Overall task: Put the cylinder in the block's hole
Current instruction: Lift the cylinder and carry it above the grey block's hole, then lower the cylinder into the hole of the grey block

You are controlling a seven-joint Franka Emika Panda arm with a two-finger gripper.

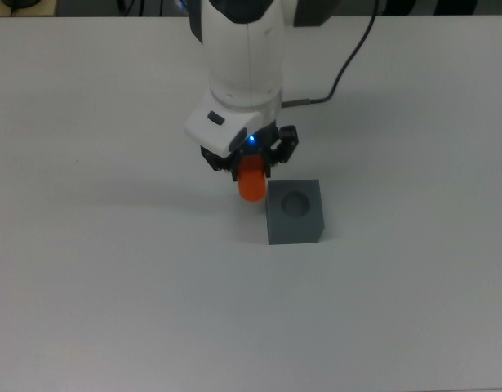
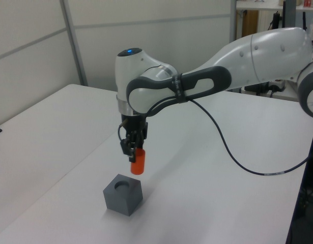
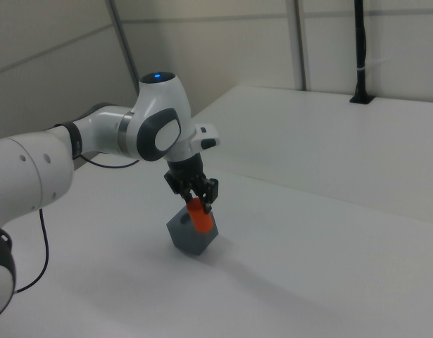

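Observation:
My gripper (image 1: 249,166) (image 2: 133,150) (image 3: 195,198) is shut on the upper end of the orange cylinder (image 1: 251,184) (image 2: 137,163) (image 3: 201,218), which hangs in the air, slightly tilted. The dark grey block (image 1: 295,211) (image 2: 123,194) (image 3: 189,235) rests on the white table. Its round hole (image 1: 296,202) (image 2: 122,184) faces up and is uncovered. In the top view the cylinder is just left of the block's upper left corner; in the left view it hangs a little above and to the right of the hole.
The white table (image 1: 112,286) (image 2: 44,142) (image 3: 329,267) spreads out on all sides of the block. A black cable (image 2: 232,152) loops from the arm over the table in the left view's right. A wall panel stands behind the table.

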